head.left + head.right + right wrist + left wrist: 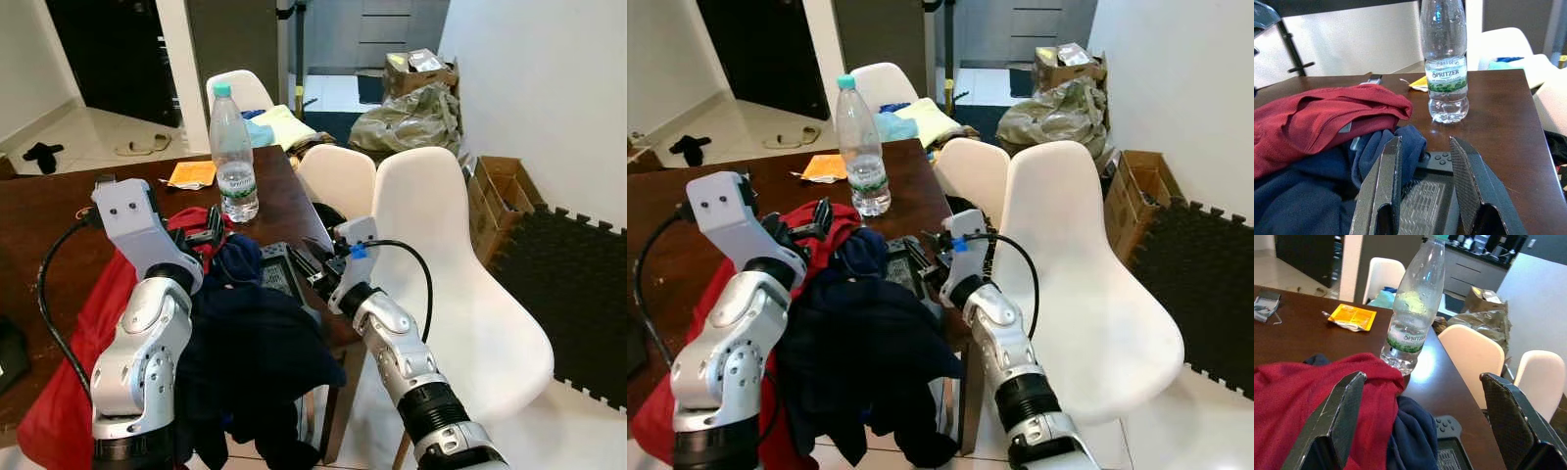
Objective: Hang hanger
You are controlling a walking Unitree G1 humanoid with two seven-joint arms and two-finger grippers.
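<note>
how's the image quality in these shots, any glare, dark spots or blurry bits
Left eye view: sharp and evenly lit, with pale glare on the brown table beside the water bottle; the doorway behind is dark. Left wrist view: the bottle's top is washed out, and the left gripper's near fingers look soft. Right wrist view: the right gripper's fingers are slightly blurred, while the red garment stays clear.

a brown table with clothes and a bottle

the dark wood table (59, 211) holds a red cloth (69, 362) and a dark blue cloth (255, 343) that hang over its front edge, a black flat device (1432, 188) beside them, a clear water bottle (233, 157) standing up, and a yellow packet (192, 173) behind it.
</note>
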